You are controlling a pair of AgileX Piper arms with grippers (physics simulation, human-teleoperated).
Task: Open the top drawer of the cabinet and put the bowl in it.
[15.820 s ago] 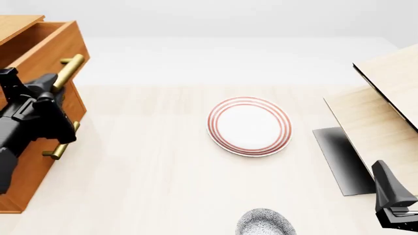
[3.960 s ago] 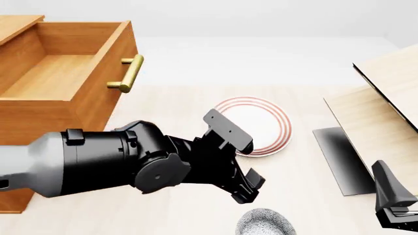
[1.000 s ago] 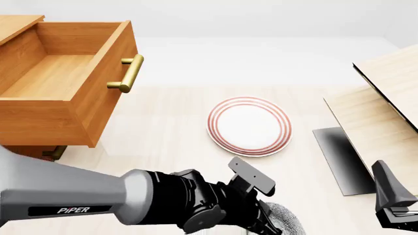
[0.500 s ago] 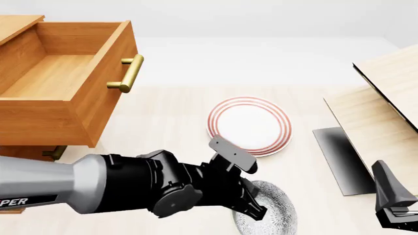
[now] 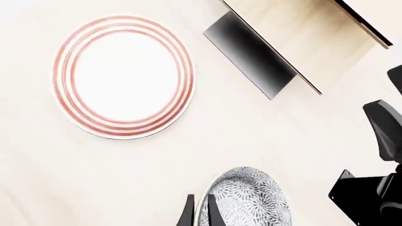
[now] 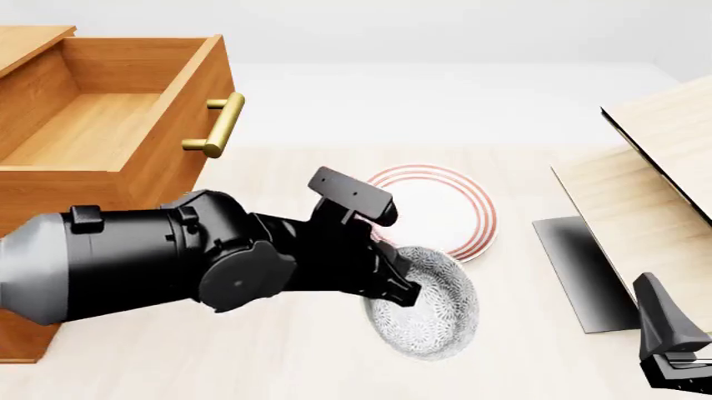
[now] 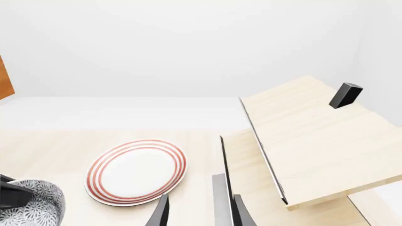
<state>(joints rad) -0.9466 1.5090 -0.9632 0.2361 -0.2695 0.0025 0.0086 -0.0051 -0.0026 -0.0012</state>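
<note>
Front view: your left gripper [image 6: 403, 287] has lifted the bowl [image 6: 428, 304] off the table [image 6: 278, 367], jaws clamped on its rim; the top drawer [image 6: 106, 142] gapes far-left. Left wrist: bowl pinched. Right wrist: right gripper [image 7: 197, 212] parked, jaws apart.

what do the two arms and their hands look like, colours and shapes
The left arm is a thick rounded tube, light grey at the near end, then glossy black jointed housings with a flat black rectangular block on top. Its hand ends in two thin black blade-like fingers. The right arm shows only an angular black and dark-grey wedge; its hand has slim dark-grey fingers. No cables or markings show.
</note>
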